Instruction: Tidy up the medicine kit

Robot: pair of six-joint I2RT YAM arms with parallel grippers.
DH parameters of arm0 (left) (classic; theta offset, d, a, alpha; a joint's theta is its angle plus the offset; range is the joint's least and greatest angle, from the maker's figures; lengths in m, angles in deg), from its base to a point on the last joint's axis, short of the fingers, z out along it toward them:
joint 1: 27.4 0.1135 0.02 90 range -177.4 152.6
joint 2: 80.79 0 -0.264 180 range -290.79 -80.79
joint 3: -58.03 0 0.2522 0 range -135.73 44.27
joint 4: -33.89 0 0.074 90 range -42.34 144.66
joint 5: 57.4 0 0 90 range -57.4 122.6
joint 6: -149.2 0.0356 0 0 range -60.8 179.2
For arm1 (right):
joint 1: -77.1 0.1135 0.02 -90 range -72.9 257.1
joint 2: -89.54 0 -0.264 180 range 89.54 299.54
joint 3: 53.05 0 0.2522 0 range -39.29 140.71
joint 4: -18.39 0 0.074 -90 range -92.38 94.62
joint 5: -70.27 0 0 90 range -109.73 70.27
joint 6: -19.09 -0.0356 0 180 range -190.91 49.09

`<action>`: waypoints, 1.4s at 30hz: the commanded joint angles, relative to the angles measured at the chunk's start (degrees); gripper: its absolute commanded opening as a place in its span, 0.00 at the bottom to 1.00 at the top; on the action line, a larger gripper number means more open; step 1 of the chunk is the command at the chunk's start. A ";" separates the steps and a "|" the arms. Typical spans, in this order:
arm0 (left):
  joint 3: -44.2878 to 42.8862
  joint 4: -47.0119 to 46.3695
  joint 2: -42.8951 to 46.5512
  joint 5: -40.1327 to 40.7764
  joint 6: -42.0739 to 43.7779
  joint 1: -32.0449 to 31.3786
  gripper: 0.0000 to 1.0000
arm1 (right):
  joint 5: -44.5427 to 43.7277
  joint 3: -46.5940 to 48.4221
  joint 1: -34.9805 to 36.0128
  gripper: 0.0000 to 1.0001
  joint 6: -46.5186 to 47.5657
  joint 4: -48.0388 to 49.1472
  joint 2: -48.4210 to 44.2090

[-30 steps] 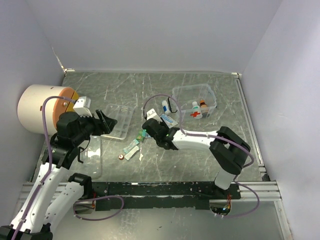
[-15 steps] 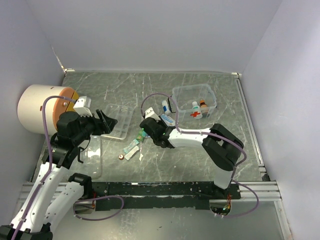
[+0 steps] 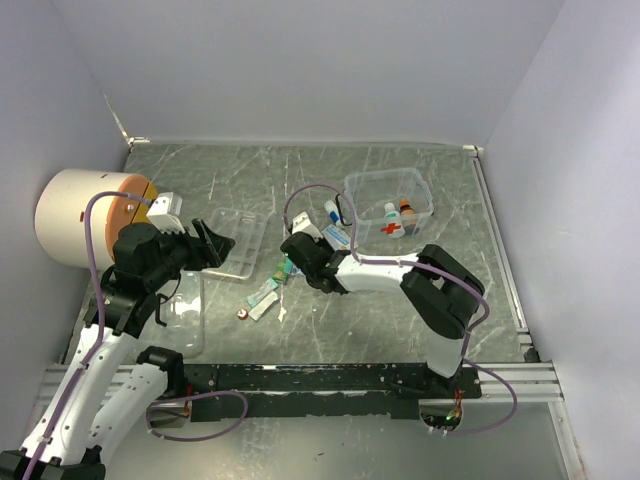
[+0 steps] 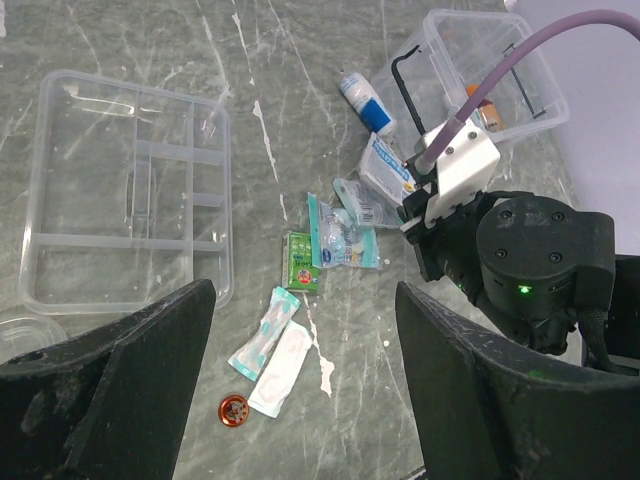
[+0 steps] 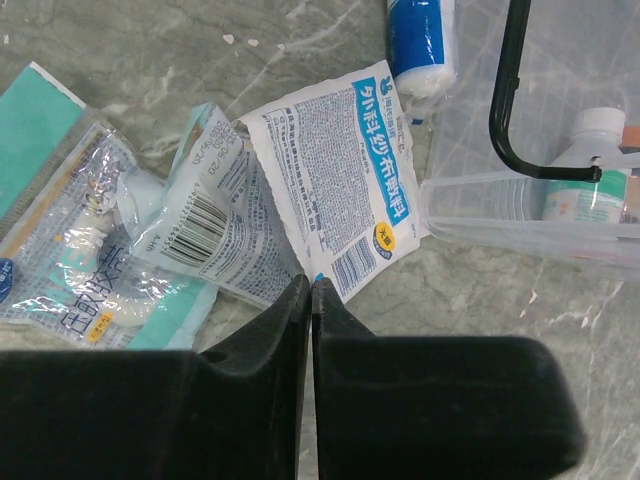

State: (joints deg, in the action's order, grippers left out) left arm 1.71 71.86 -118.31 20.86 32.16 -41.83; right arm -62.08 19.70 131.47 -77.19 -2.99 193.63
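Note:
The medicine kit's clear case (image 3: 388, 203) stands at the back right, its red cross (image 3: 389, 229) on the near wall and two small bottles (image 3: 393, 214) inside. In the right wrist view its black handle (image 5: 510, 90) hangs over the wall (image 5: 520, 225). Its clear divided tray (image 3: 234, 242) (image 4: 125, 190) lies apart to the left, with nothing in it. My right gripper (image 5: 311, 285) (image 3: 318, 244) is shut, pinching the near corner of a white and blue sachet (image 5: 345, 165) (image 4: 385, 168). My left gripper (image 4: 300, 335) (image 3: 215, 246) hangs open above the divided tray, holding nothing.
A blue and white tube (image 5: 420, 35) lies beside the case. Barcoded and teal packets (image 5: 215, 225), a green box (image 4: 300, 260), two bandage strips (image 4: 268, 348) and a small red disc (image 4: 234, 410) lie mid-table. A big white and orange cylinder (image 3: 85, 215) stands at the left.
My right gripper has slid slightly left and back toward the sachet and its jaws have shut on the corner. The left arm has not moved.

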 commanded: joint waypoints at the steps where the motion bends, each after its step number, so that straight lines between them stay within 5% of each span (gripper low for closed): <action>1: 0.32 -2.16 0.25 -0.85 -0.09 0.46 0.84 | -0.86 1.66 -0.37 0.01 -2.09 -0.95 -0.27; 15: 2.55 -5.17 -2.69 -6.91 -4.17 0.37 0.87 | 14.90 -6.55 -0.34 0.00 -8.80 -5.60 -21.87; 24: 9.89 -20.21 -7.66 -14.89 -12.84 -3.22 0.88 | 34.02 -9.88 -1.69 0.00 -13.38 -9.70 -34.55; 31: 15.45 -37.22 -17.29 -9.86 -19.43 -15.41 0.88 | 50.23 -13.28 -7.09 0.00 -21.05 -7.02 -35.39; 42: 14.31 -33.39 -32.71 6.21 -21.38 -27.23 0.67 | 53.58 -21.75 -8.83 0.00 -31.86 4.91 -28.78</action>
State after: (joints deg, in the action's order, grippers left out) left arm 16.92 40.56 -147.71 19.48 12.27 -65.88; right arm -10.58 -0.06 122.92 -103.99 -4.98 163.17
